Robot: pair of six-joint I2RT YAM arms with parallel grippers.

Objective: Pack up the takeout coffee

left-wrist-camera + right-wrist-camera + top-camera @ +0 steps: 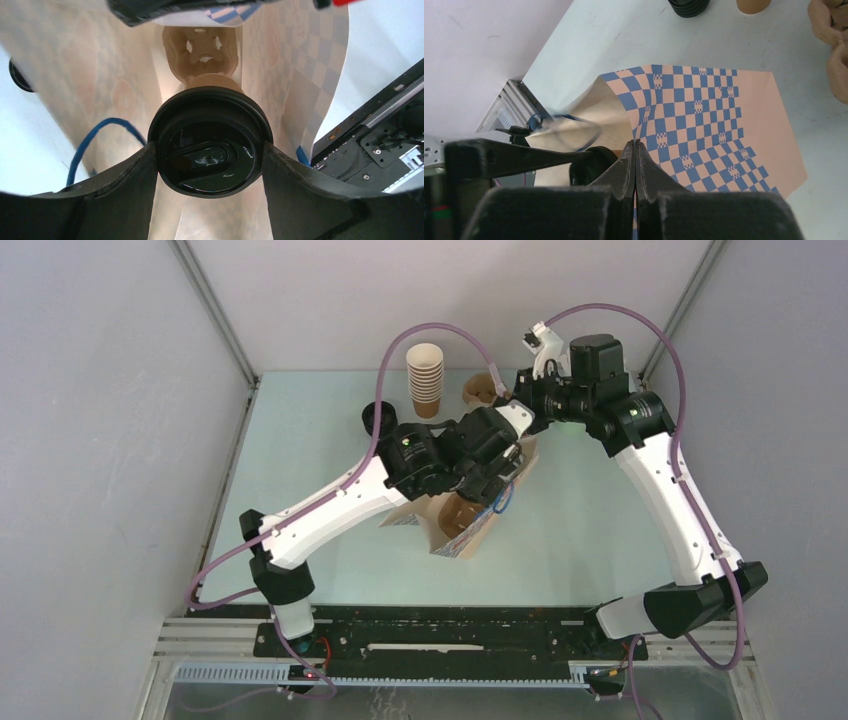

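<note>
The takeout coffee [215, 81] is a brown paper cup under a black lid [210, 150]. My left gripper [210, 149] is shut on it, one finger on each side of the lid, inside the mouth of a blue-checked paper bag [458, 532]. A brown pulp tray [200, 47] lies deep in the bag beyond the cup. My right gripper [635, 146] is shut on the bag's [704, 115] upper edge and holds it open. From above, the left gripper [490, 475] covers the bag's opening and the right gripper [520, 425] is just behind it.
A stack of kraft cups [425, 380] stands at the back of the table. A stack of black lids [378, 420] is to its left and pulp trays [480, 390] to its right. A blue bag handle [95, 137] loops beside the left finger.
</note>
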